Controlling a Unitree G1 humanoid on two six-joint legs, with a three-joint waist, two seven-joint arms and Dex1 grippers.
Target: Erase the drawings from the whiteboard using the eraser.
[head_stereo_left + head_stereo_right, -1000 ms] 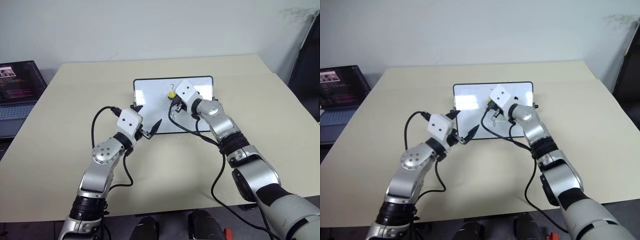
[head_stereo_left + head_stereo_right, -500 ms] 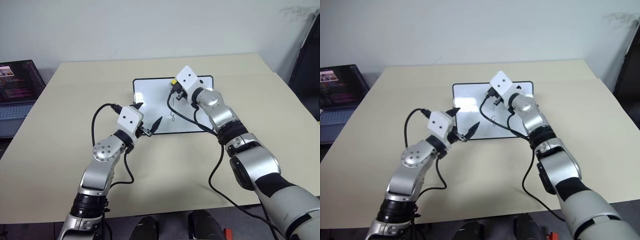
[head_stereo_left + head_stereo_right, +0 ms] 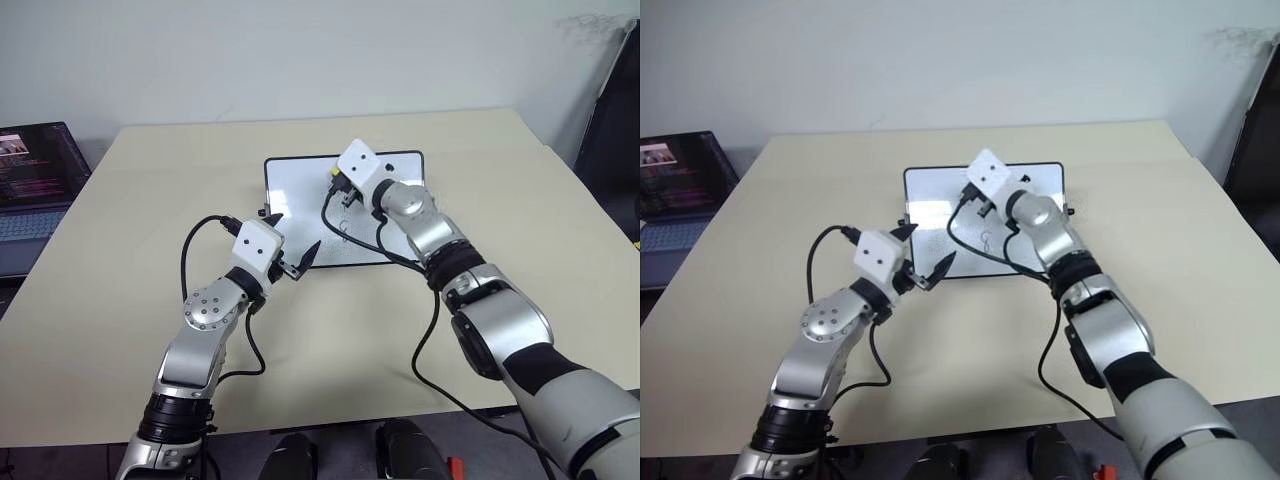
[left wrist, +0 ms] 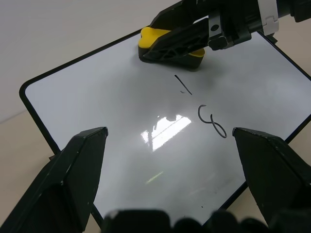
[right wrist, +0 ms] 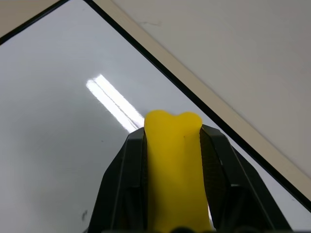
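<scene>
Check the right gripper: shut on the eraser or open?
Shut on the eraser. The right gripper's black fingers press both sides of the yellow block, pinching it in, over the whiteboard.

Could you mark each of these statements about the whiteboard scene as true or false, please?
1. The right gripper is shut on the yellow eraser. True.
2. The whiteboard is wiped clean. False: a short stroke and a looped mark remain.
3. The left gripper is open and holds nothing. True.
4. The eraser is lying loose on the table. False: it is clamped between the right gripper's fingers, at the whiteboard's far part.
5. A laptop sits at the robot's left. True.
</scene>
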